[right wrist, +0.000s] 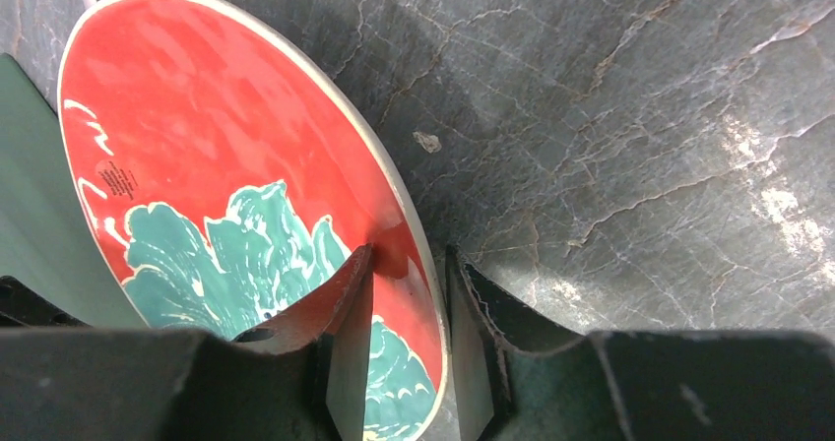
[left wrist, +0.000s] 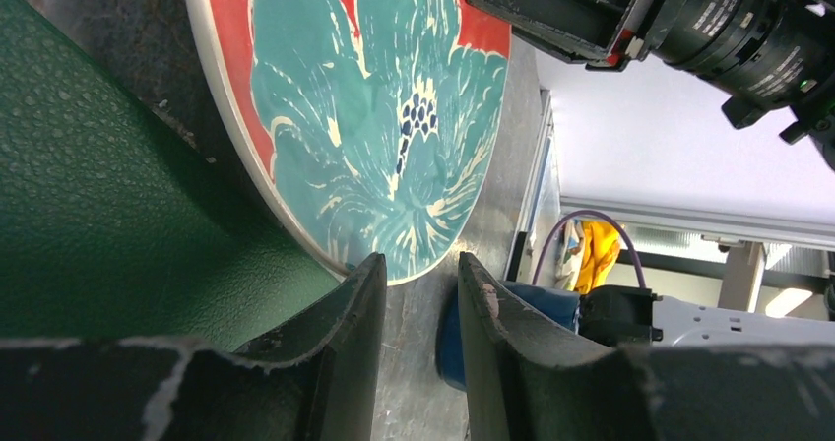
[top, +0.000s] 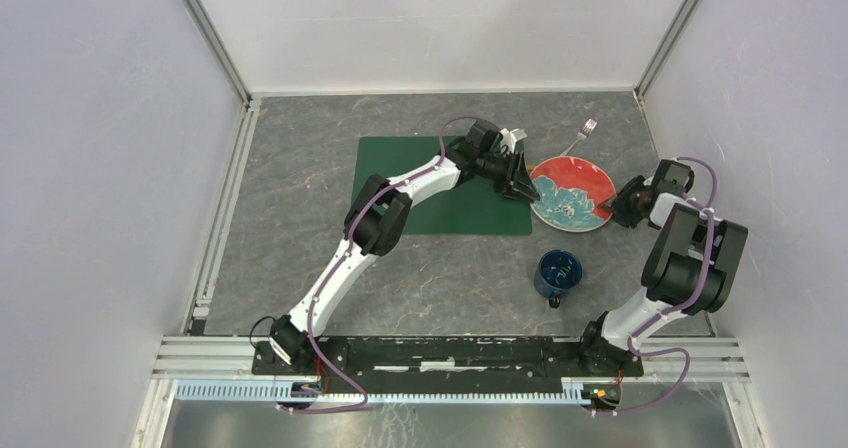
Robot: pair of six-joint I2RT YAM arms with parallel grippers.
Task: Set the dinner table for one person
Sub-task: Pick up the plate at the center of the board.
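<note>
A red plate with a teal flower [top: 572, 193] lies on the dark grey stone-look dinner table [top: 290, 258], its left rim at the right edge of the green placemat [top: 440, 183]. My right gripper [top: 612, 206] is at the plate's right rim. In the right wrist view its jaws [right wrist: 409, 254] straddle the rim of the plate [right wrist: 197, 165], one finger on the red face and one outside, closing on it. My left gripper [top: 520, 186] is at the plate's left edge. In the left wrist view it [left wrist: 421, 264] is slightly open and empty beside the plate [left wrist: 374, 96].
A fork [top: 580, 136] lies behind the plate. A blue mug [top: 557, 273] stands in front of the plate and shows past the left fingers [left wrist: 537, 303]. White walls enclose the table on three sides.
</note>
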